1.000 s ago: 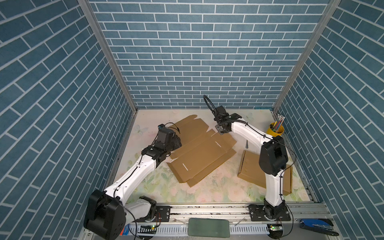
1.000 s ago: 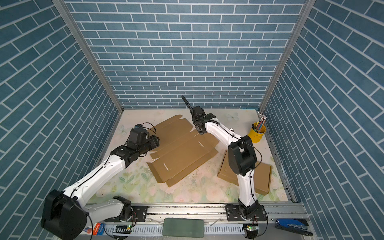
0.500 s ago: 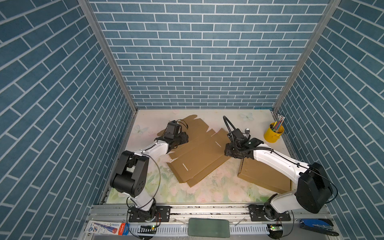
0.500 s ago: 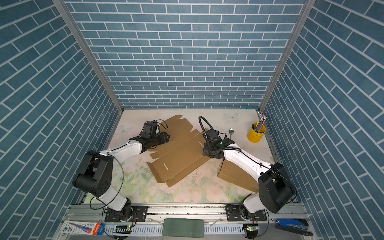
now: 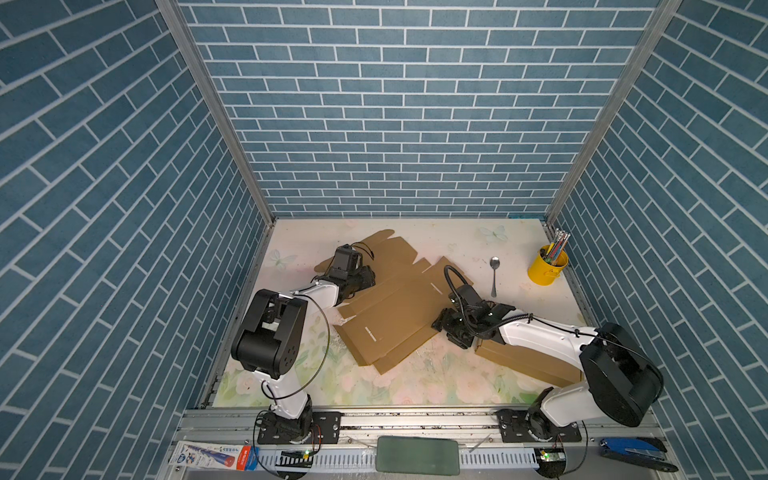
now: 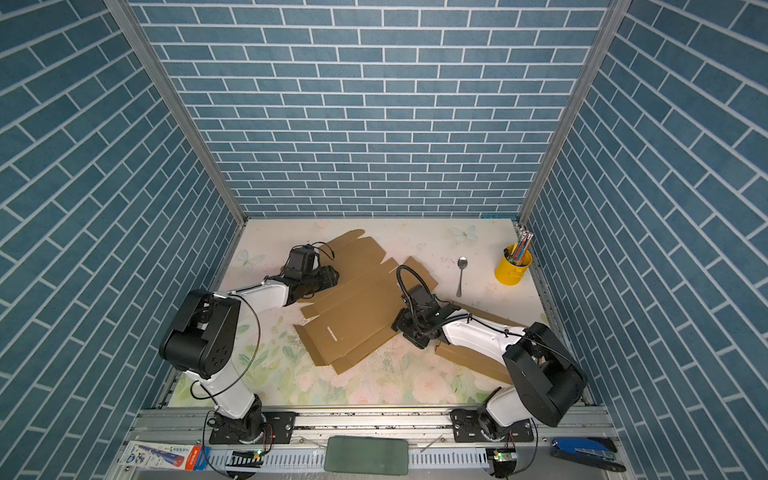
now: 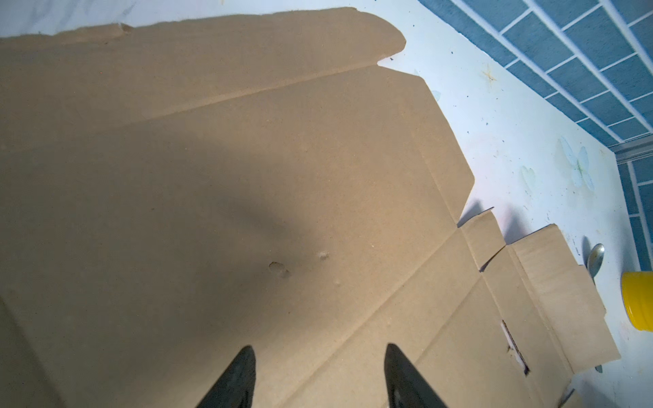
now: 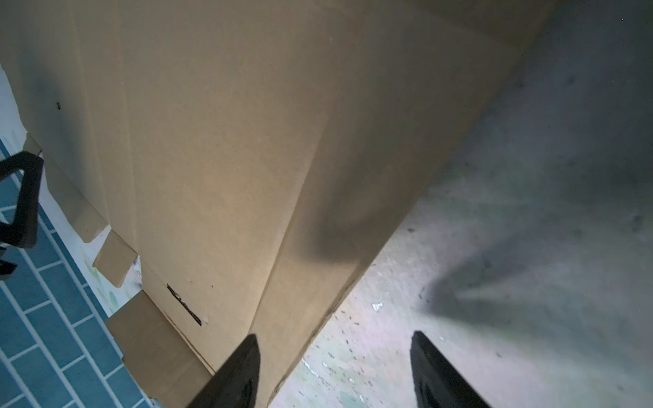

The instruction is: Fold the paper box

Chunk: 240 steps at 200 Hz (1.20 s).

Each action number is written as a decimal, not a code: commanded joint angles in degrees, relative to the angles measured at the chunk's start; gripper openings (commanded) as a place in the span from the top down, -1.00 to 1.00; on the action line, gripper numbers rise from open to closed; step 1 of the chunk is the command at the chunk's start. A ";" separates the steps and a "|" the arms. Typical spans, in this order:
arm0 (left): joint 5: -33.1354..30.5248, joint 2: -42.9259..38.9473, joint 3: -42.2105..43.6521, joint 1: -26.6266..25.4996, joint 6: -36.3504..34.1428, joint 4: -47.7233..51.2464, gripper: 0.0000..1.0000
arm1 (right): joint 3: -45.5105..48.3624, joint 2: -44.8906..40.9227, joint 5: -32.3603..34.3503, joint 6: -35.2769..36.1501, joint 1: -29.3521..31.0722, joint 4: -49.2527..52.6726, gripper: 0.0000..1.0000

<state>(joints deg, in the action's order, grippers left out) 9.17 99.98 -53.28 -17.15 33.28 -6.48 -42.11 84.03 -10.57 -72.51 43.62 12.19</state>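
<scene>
The box (image 5: 390,307) lay unfolded and flat at mid-table in both top views, with the left gripper (image 5: 368,277) low over its 10 o'clock part and the right gripper (image 5: 440,328) at its 4 o'clock edge. The left wrist view showed the left fingers (image 7: 240,374) apart above bare cardboard, gripping nothing. The right fingers (image 8: 243,371) were apart too, one over the box's edge and one over the table (image 8: 494,247); a spoon (image 5: 494,274) and cup (image 5: 545,274) sat toward the box's 2 o'clock.
</scene>
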 commanded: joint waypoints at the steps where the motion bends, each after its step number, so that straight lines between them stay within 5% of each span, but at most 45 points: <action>1: -0.72 1.24 2.21 0.53 1.17 -1.69 -0.19 | 1.40 2.75 -1.37 -5.81 0.24 -6.15 -0.36; 83: -2.68 -1.73 12.99 1.15 8.69 -4.80 -0.18 | -0.70 6.38 3.10 -6.81 0.00 -22.09 -0.09; 117: -2.70 -4.36 18.61 1.15 12.98 -7.33 -0.18 | -4.41 7.62 5.86 -4.87 -0.33 -15.21 0.10; 146: -1.79 -6.95 22.86 0.74 17.64 -9.96 -0.16 | -8.68 9.58 9.85 0.03 -0.45 -3.65 0.56; 157: -0.75 -8.83 23.32 0.41 18.06 -9.09 -0.15 | -10.52 10.48 9.03 4.43 -1.17 -1.03 0.83; 176: -0.91 -15.35 19.67 0.29 13.58 1.72 -0.20 | -17.03 11.33 9.07 15.91 -3.23 9.97 1.00; 203: -5.43 -25.44 9.49 0.81 3.07 18.45 -0.32 | -26.70 10.72 7.58 34.71 -6.41 23.73 1.00; 227: -5.04 -30.35 2.88 1.84 -5.43 23.44 -0.39 | -41.67 15.97 5.88 52.70 -8.97 41.42 1.00; 240: -4.74 -32.10 1.01 2.73 -8.57 23.94 -0.43 | -51.25 20.91 10.45 60.94 -9.00 52.98 1.00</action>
<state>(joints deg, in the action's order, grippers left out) 5.32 71.16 -48.77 -15.86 35.11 8.51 -78.78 98.39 -3.97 -36.23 35.31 40.77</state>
